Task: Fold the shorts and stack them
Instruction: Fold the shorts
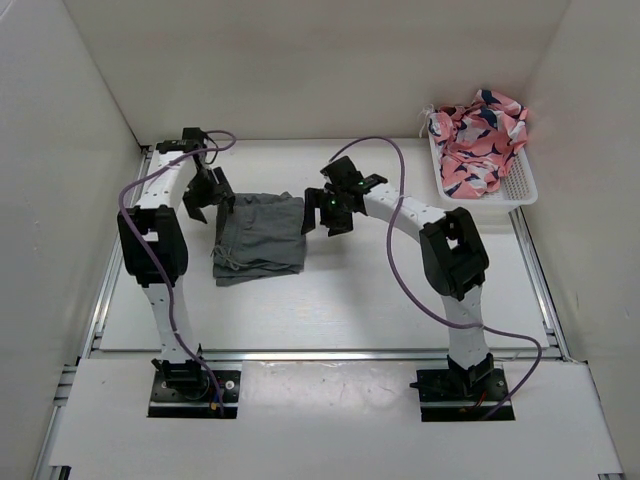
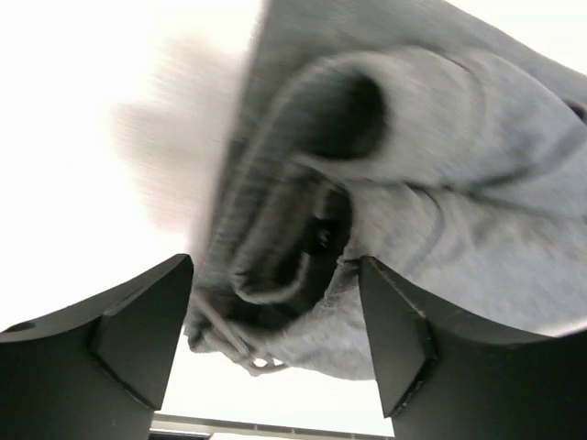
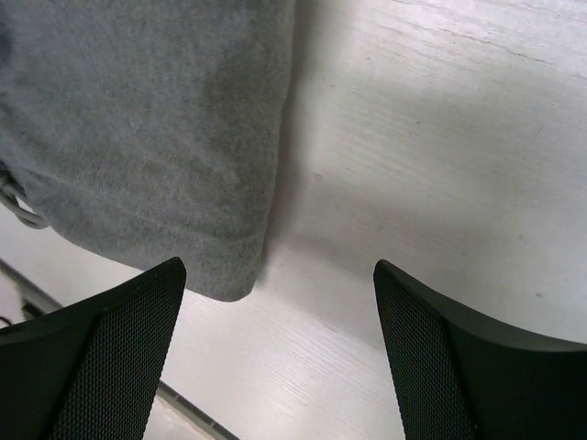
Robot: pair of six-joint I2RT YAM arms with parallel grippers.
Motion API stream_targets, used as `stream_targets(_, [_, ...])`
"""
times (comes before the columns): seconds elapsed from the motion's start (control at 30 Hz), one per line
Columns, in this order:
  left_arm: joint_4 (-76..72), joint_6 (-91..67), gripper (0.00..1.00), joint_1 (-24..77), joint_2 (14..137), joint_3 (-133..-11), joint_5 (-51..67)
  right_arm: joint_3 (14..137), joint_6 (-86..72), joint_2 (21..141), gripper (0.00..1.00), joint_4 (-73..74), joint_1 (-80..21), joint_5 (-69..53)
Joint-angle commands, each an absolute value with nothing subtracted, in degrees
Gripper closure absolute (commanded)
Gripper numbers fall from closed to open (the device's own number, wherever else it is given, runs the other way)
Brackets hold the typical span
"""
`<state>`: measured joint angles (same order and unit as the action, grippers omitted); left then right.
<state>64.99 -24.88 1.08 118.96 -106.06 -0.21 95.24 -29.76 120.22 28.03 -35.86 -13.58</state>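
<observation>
The grey shorts lie folded into a rough square on the white table, between the two grippers. My left gripper is open at the shorts' far left corner; in the left wrist view its jaws stand wide apart over the bunched waistband and the thin drawstring, holding nothing. My right gripper is open just right of the shorts' right edge; in the right wrist view it hangs over bare table beside the grey cloth's corner.
A white basket at the back right holds a heap of pink patterned cloth. White walls stand on the left, back and right. A metal rail runs along the table's near edge.
</observation>
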Motion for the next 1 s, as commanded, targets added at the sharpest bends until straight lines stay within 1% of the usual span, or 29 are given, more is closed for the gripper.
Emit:
stream_targets(0.0, [64.42,-26.36,0.15,0.44,117.69,-106.00,0.18,99.31,-26.72,119.09,0.15,33.38,-38.58,-7.13])
stream_targets(0.07, [64.42,-26.98,0.15,0.44,113.59,-106.00,-2.54,100.19,-26.72,117.95,0.22,33.93,-39.45,-6.50])
stream_targets(0.1, [64.42,-27.68,0.15,0.44,112.08,-106.00,-3.07,100.80,-26.72,117.95,0.30,34.53,-40.33,-6.50])
stream_targets(0.13, [64.42,-27.69,0.15,0.44,110.58,-106.00,-3.60,100.81,-26.72,117.95,0.36,34.54,-40.86,-5.81])
stream_targets(0.17, [64.42,-27.69,0.17,0.44,108.04,-105.39,-4.21,102.46,-26.72,117.95,0.46,35.06,-42.00,-5.80])
stream_targets(0.2, [63.90,-27.69,0.19,1.05,107.06,-104.51,-4.22,103.35,-26.72,118.65,0.68,35.85,-42.62,-5.80])
stream_targets(0.23, [63.90,-27.69,0.23,1.05,106.27,-103.89,-4.22,104.23,-26.72,120.39,0.79,35.86,-43.41,-5.80])
stream_targets(0.27, [62.94,-27.69,0.37,1.84,105.65,-103.02,-4.22,105.89,-26.72,121.54,0.88,35.86,-43.42,-5.80])
stream_targets(0.33, [60.92,-27.69,0.57,2.72,105.64,-100.29,-3.69,107.31,-27.59,124.87,1.00,35.86,-43.94,-7.20])
stream_targets(0.37, [60.91,-27.69,0.65,3.42,106.43,-99.67,-3.00,108.88,-27.60,126.02,1.00,35.86,-43.95,-7.21])
stream_targets(0.4, [60.13,-28.29,0.81,3.43,108.70,-98.97,-2.99,109.77,-28.21,128.56,1.00,35.86,-43.95,-7.21])
stream_targets(0.43, [59.60,-28.30,0.86,3.43,110.03,-98.96,-2.99,110.38,-28.21,129.71,1.00,35.86,-43.95,-7.21])
stream_targets(0.47, [58.37,-28.30,0.89,3.43,111.61,-98.96,-2.99,111.52,-28.82,130.86,1.00,35.86,-43.95,-7.21])
stream_targets(0.53, [58.36,-29.00,0.89,3.43,116.88,-99.83,-5.44,112.32,-29.35,133.32,1.00,36.47,-43.95,-5.98])
stream_targets(0.63, [58.36,-29.00,0.89,3.43,122.69,-102.38,-5.98,112.85,-29.36,134.47,1.00,37.17,-43.95,-4.05])
stream_targets(0.73, [58.36,-29.00,0.89,3.43,123.40,-103.44,-5.98,112.85,-28.13,132.72,1.00,38.40,-43.95,-2.38])
stream_targets(0.83, [59.23,-29.00,0.89,3.43,120.95,-105.11,-7.11,111.53,-27.08,128.42,0.99,38.41,-43.95,-1.24])
stream_targets(0.9, [60.90,-28.48,0.88,3.43,119.36,-107.48,-8.43,111.53,-26.37,124.31,0.79,39.11,-43.42,-0.53])
stream_targets(0.93, [61.52,-27.87,0.83,3.43,117.62,-108.27,-8.96,110.92,-25.85,122.71,0.70,39.11,-43.42,0.52])
stream_targets(0.97, [62.39,-27.34,0.80,3.43,116.81,-110.11,-8.96,110.92,-25.84,121.04,0.56,39.63,-43.42,1.40])
